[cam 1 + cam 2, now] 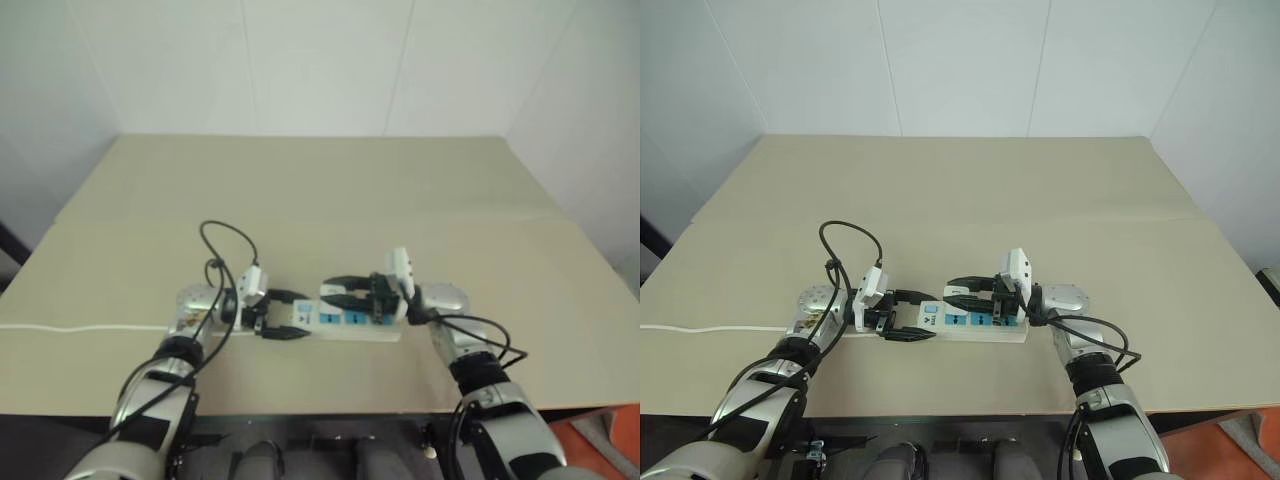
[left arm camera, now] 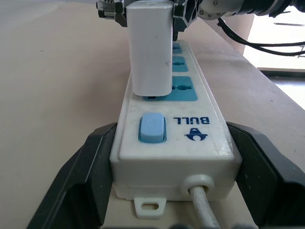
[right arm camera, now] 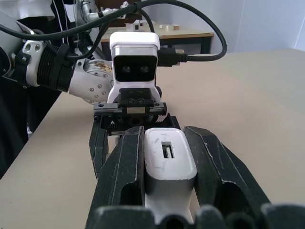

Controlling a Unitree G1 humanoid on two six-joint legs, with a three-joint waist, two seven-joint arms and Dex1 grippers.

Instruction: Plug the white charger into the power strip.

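Note:
The power strip (image 1: 352,323) lies on the beige table (image 1: 330,200), a long white bar with blue socket faces and a blue switch (image 2: 151,128). My left gripper (image 1: 908,316) clamps the strip's cord end, one black finger (image 2: 86,162) against each side. The white charger (image 2: 151,47) stands upright over the socket nearest the switch, its lower end at the blue face with a thin dark gap beneath. My right gripper (image 3: 167,138) is shut on the charger (image 3: 169,160), reaching in from the strip's far end, level with the table.
The strip's thin white cord (image 1: 80,327) runs left toward the table's edge. A black robot cable (image 1: 228,240) loops above my left wrist. The table's front edge lies just behind both arms; white walls close the far side.

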